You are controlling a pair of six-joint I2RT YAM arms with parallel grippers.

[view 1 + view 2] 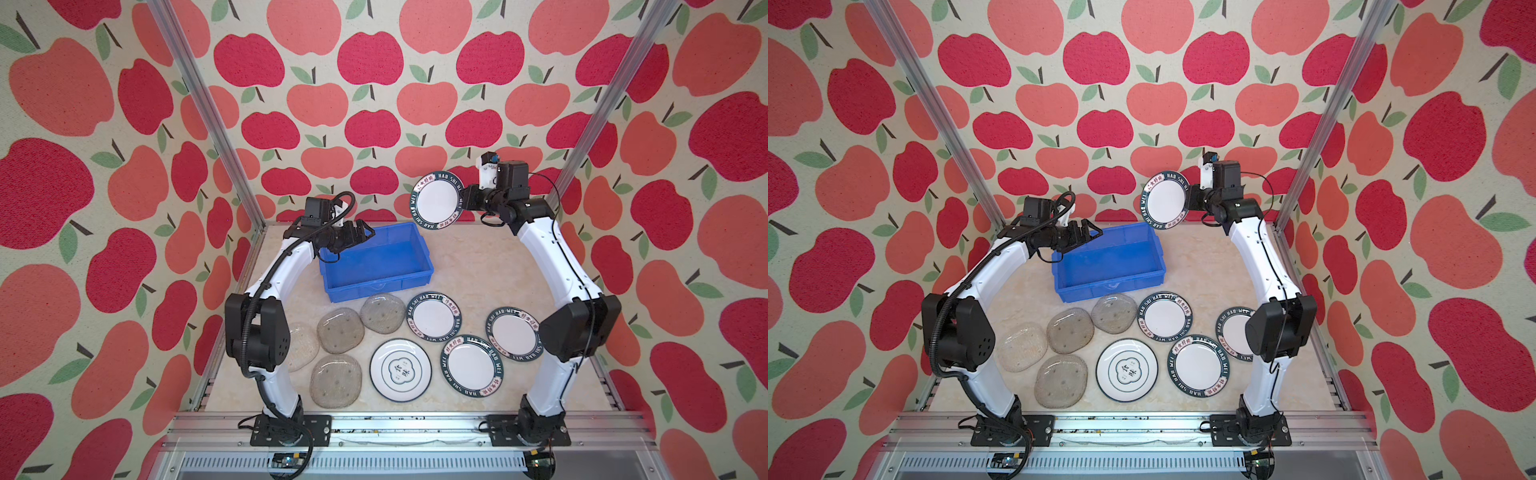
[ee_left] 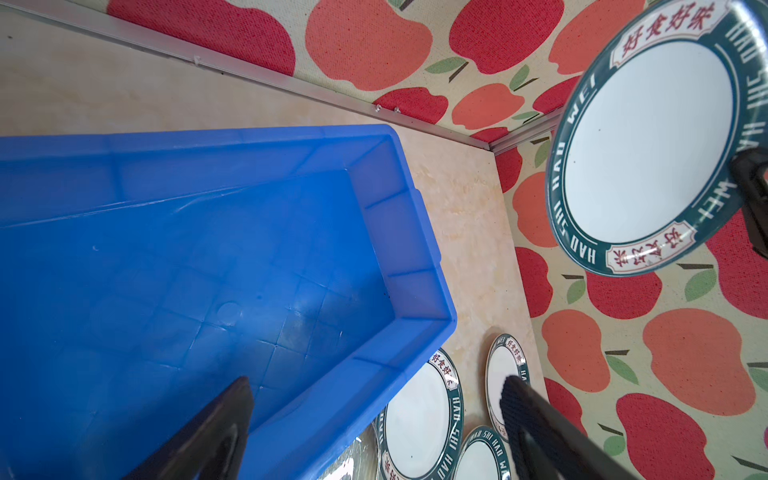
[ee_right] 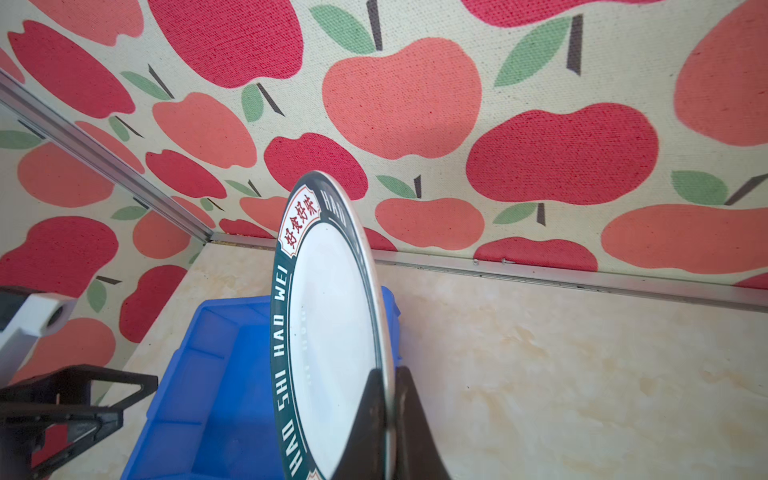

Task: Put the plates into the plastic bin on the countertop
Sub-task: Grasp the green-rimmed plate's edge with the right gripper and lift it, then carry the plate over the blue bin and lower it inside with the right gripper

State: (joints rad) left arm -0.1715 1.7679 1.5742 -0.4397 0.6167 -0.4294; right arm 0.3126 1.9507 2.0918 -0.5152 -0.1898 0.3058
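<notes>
Against the apple-print wall [image 1: 374,104], my right gripper [image 1: 462,203] pinches a green-rimmed plate [image 1: 436,199] upright; my left gripper [image 1: 365,233] gapes empty over the blue bin [image 1: 374,287].

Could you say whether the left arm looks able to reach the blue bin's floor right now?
Probably yes: the left gripper hangs open above the empty blue bin, and the plate in the right gripper is held clear of it.

Eight plates [image 1: 401,370] on countertop [image 1: 478,266] before bin [image 1: 365,291]; ninth plate [image 1: 438,199] aloft, bin's right.
</notes>
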